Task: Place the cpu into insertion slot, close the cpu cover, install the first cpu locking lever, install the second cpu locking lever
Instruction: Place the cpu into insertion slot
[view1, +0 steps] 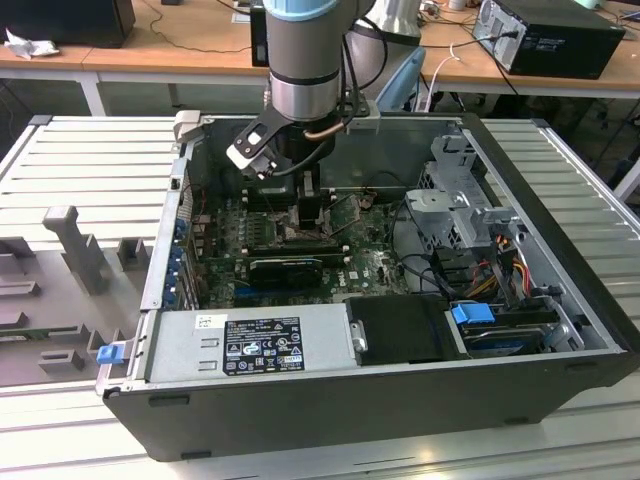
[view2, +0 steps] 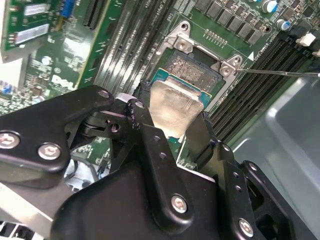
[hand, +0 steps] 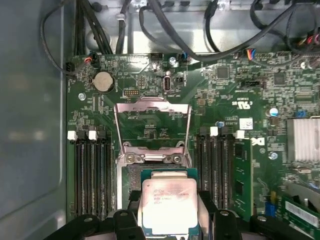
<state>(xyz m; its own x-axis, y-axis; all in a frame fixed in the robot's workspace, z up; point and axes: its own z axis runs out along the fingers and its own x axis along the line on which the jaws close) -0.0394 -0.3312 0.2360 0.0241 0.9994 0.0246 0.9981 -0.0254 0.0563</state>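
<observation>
First wrist view: cpu clamped between gripper jaws, poised over insertion slot mid-motherboard; cpu cover raised open. Handling, judged: keep chip level, edges squared to socket, no force.

cpu in hand, abv insertion slot.
</observation>
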